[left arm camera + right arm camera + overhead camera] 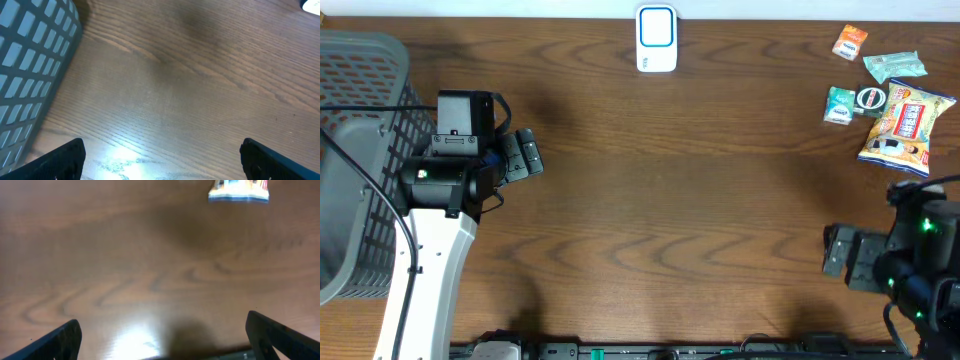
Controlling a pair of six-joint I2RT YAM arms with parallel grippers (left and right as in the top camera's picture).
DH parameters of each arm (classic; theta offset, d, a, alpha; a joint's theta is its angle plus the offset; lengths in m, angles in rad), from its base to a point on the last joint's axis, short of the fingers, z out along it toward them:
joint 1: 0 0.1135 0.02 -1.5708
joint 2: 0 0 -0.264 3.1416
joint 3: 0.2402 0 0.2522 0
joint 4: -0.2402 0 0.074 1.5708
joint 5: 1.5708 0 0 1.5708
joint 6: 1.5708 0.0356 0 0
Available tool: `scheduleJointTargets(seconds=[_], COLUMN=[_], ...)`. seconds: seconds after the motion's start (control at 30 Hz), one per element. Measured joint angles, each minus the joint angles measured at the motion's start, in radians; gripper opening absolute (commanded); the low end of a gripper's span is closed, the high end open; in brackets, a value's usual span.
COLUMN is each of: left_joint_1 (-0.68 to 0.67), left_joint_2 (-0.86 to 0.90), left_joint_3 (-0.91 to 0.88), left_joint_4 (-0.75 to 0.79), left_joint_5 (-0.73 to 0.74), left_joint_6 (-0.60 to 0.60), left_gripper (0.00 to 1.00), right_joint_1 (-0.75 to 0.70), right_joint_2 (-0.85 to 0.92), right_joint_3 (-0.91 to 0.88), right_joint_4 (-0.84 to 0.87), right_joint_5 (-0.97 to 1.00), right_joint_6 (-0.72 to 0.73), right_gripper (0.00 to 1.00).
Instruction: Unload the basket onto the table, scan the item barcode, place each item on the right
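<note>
The barcode scanner point(657, 38), white with a blue face, stands at the table's far edge in the middle. Packaged items lie at the far right: a yellow snack bag point(907, 122), a pale green packet point(895, 66), an orange packet point(850, 42) and a teal packet point(838, 104). My left gripper point(528, 155) point(161, 147) hangs open over bare wood beside the basket. My right gripper point(835, 250) point(162, 325) is open too, low at the near right, with nothing between its fingers. Only the left one is far from the items.
A grey mesh basket point(360, 160) point(30, 60) fills the left edge, close to my left arm. A small dark packet with a round white logo lies among the packets. In the right wrist view, a blurred white and blue object point(239, 191) shows at the top edge.
</note>
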Motion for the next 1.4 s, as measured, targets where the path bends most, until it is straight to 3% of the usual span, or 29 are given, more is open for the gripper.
scheduleJointTargets(seconds=[0.2, 0.33, 0.57, 1.03, 1.4], left_joint_1=[0.0, 0.0, 0.0, 0.0, 0.0], left_joint_2=[0.0, 0.0, 0.0, 0.0, 0.0], left_joint_3=[0.0, 0.0, 0.0, 0.0, 0.0], left_joint_4=[0.0, 0.0, 0.0, 0.0, 0.0], left_joint_5=[0.0, 0.0, 0.0, 0.0, 0.0], left_joint_6=[0.0, 0.0, 0.0, 0.0, 0.0], left_gripper=[0.98, 0.98, 0.98, 0.98, 0.98], right_joint_1=[0.0, 0.0, 0.0, -0.006, -0.029], right_joint_2=[0.0, -0.002, -0.055, -0.515, -0.727], right_joint_3=[-0.002, -0.029, -0.241, -0.925, -1.241], right_joint_4=[-0.101, -0.023, 0.328, 1.031, 1.447], right_joint_5=[-0.003, -0.007, -0.081, -0.127, -0.143], right_joint_6=[0.001, 0.001, -0.068, -0.164, -0.174], right_gripper=[0.99, 0.99, 0.99, 0.99, 0.99])
